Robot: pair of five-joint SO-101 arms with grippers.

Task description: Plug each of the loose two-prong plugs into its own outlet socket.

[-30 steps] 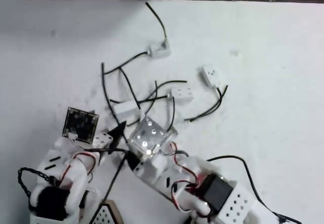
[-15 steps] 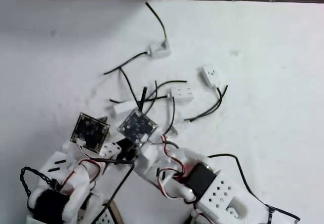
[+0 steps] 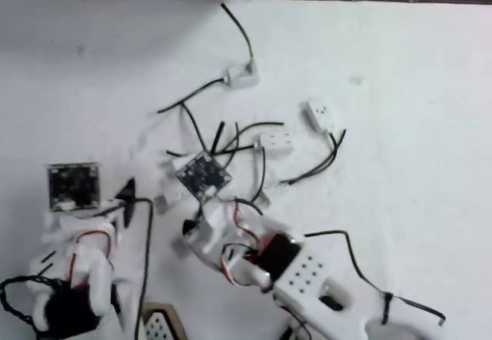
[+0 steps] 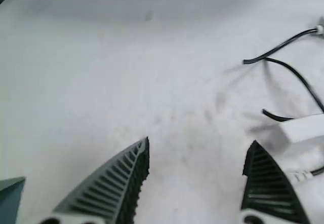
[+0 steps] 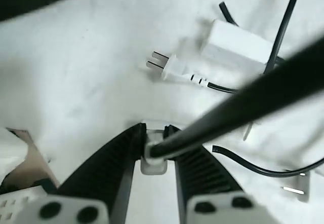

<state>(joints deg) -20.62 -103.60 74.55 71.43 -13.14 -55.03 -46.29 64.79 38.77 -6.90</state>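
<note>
My right gripper point(image 5: 157, 131) is shut on a small white plug point(image 5: 152, 162). Its black cable point(image 5: 243, 102) rises close past the camera. Just beyond lie a loose two-prong plug point(image 5: 169, 67) and a white outlet block point(image 5: 235, 44). In the high view the right arm point(image 3: 269, 259) points into the cable tangle, its camera board point(image 3: 204, 177) over the gripper. More white outlets point(image 3: 242, 76) point(image 3: 319, 115) point(image 3: 275, 141) lie farther back. My left gripper point(image 4: 200, 143) stands open over bare table, with nothing between its fingers point(image 4: 126, 173). It sits at the lower left in the high view point(image 3: 127, 194).
Black cables point(image 3: 192, 125) criss-cross the middle of the white table point(image 3: 400, 86). A white block with a cable point(image 4: 304, 127) lies beside the left gripper. A brown perforated board point(image 3: 157, 326) sits at the near edge between the arms. Dark floor lies beyond the far edge.
The left arm has swung left, away from the right gripper it was next to. The right arm has advanced towards the cable tangle.
</note>
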